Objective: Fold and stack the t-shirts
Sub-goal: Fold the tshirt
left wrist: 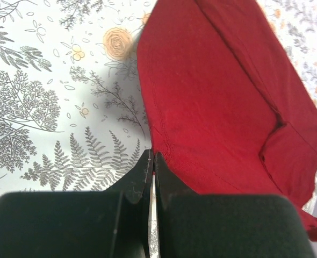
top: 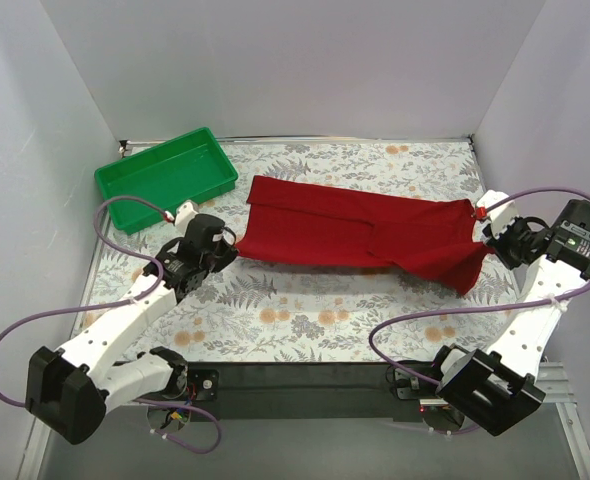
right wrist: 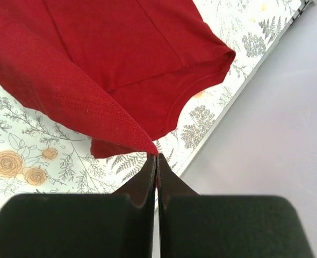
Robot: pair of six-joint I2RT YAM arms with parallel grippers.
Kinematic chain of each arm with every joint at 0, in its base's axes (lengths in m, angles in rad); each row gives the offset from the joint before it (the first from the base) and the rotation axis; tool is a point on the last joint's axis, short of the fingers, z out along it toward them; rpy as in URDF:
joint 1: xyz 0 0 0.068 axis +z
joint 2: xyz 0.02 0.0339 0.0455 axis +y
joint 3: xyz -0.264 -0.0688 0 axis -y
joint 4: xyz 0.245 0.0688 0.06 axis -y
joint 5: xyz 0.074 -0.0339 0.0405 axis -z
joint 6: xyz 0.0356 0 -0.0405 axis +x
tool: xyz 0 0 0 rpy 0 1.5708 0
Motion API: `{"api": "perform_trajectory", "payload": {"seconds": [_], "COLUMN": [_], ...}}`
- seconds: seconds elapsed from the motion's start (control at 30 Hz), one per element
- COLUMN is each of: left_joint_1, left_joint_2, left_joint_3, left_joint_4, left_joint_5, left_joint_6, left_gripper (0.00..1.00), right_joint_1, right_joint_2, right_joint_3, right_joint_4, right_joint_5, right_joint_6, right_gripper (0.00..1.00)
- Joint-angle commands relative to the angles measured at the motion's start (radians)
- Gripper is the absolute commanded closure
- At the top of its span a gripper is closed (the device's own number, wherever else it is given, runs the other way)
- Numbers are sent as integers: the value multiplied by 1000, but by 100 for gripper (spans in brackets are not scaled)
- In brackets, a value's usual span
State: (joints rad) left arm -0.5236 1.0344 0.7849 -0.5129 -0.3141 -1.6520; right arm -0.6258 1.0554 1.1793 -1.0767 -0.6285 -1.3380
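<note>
Fern-patterned table [top: 305, 310] beneath a plain, dark red, taut t-shirt [top: 365, 235]

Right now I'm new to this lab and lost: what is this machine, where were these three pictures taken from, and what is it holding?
Two white robot arms are bolted at the near edge of a flowered table. The wide picture looks down from above and behind them; the other two come from a camera on each wrist. The left pincer and the right pincer are both shut, each pinching one end of a dark red t-shirt stretched between them. A green tray sits at its far left.
</note>
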Motion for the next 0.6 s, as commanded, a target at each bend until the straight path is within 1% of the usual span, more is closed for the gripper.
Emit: {"api": "perform_trajectory", "payload": {"seconds": [0.0, 0.17, 0.4, 0.57], "left_joint_1": [25, 33, 48, 63], "left_joint_2": [41, 84, 98, 154], "left_joint_3": [30, 27, 16, 42], "left_joint_4": [27, 53, 50, 68], "left_joint_5": [-25, 20, 32, 47], "left_joint_6": [23, 44, 63, 81], "left_gripper": [100, 100, 100, 100], "right_joint_1": [-6, -6, -5, 5], "right_joint_2": [-2, 8, 18, 57], "right_joint_3": [68, 101, 71, 68], "right_joint_4": [-37, -72, -92, -91], "right_joint_5": [-82, -131, -143, -157], "right_joint_6": [-10, -27, -50, -40], "right_gripper": [99, 99, 99, 99]}}
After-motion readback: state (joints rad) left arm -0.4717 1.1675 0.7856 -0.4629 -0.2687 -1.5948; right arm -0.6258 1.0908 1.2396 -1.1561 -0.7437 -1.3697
